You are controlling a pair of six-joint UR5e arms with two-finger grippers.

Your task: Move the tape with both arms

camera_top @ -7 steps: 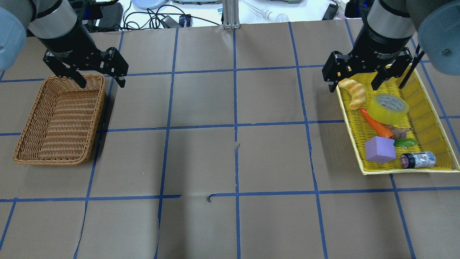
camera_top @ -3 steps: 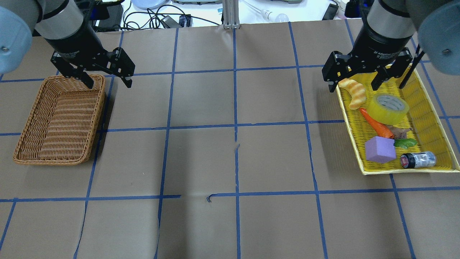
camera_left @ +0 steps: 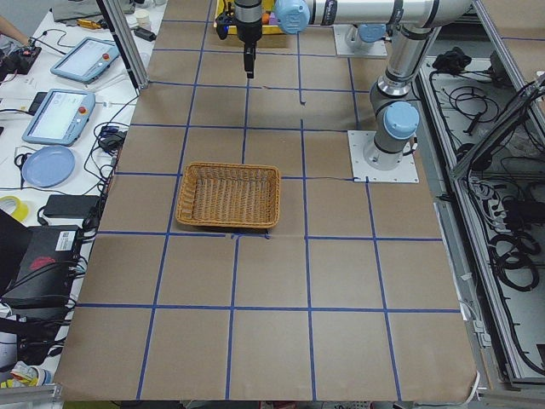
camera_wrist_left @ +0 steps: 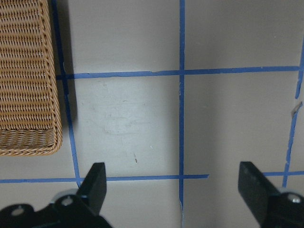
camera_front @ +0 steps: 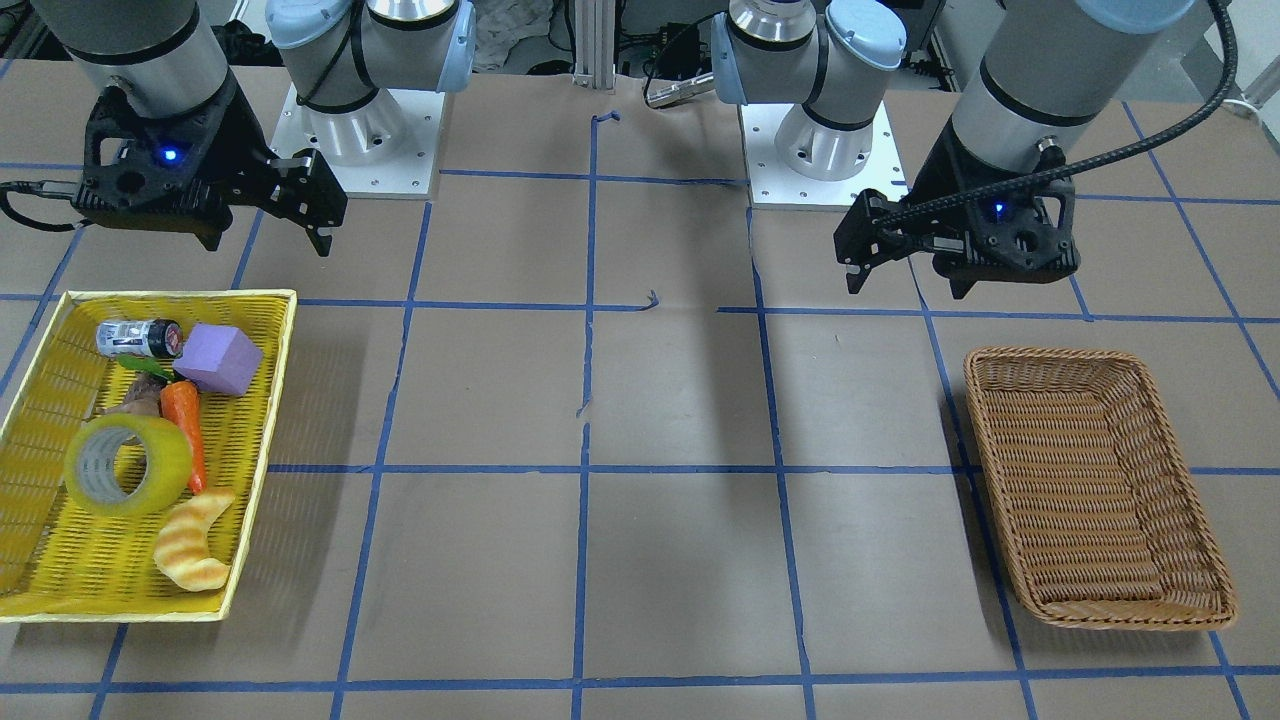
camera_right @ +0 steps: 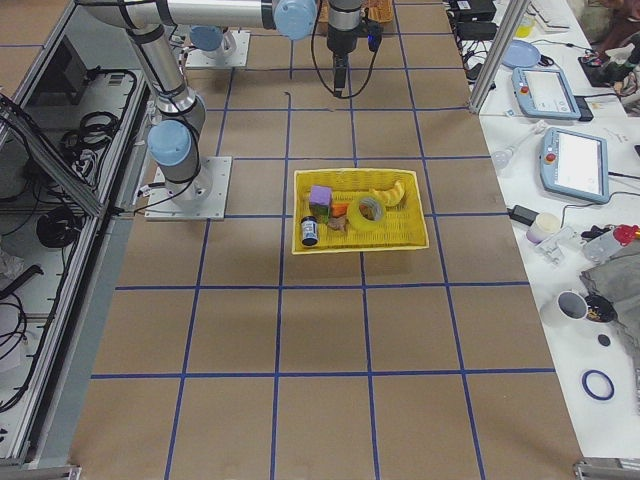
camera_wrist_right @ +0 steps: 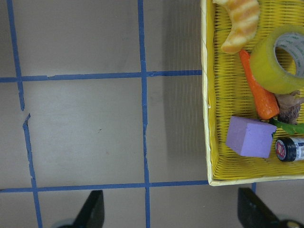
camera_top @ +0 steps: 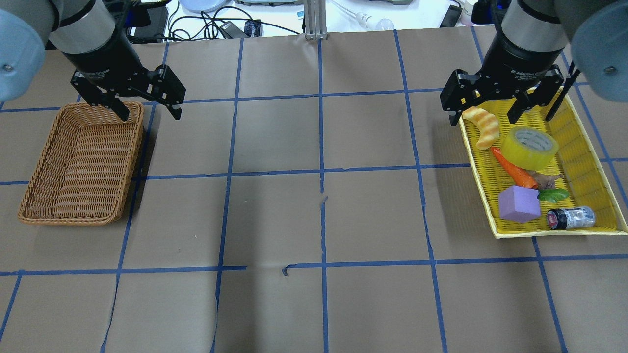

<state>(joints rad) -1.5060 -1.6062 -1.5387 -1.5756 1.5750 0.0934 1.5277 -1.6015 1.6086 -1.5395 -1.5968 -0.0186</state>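
The tape (camera_top: 530, 147), a wide yellow roll with a grey-white core, lies in the yellow tray (camera_top: 584, 162) at the table's right, between a croissant toy and a carrot. It also shows in the front view (camera_front: 128, 465) and the right wrist view (camera_wrist_right: 278, 64). My right gripper (camera_top: 483, 115) is open and empty, high over the tray's far left corner. My left gripper (camera_top: 149, 113) is open and empty, above the far right corner of the wicker basket (camera_top: 139, 127). The left wrist view shows bare paper between the open fingers (camera_wrist_left: 97, 183).
The tray also holds a striped croissant toy (camera_top: 483, 126), a carrot (camera_top: 512, 169), a purple block (camera_top: 519, 203), a small jar (camera_top: 571, 218) and a green piece. The wicker basket (camera_front: 1040, 353) holds nothing. Brown paper with blue tape lines covers the table.
My left gripper has moved a little to the right, past the basket's far right corner. The right gripper and the tape have not moved.
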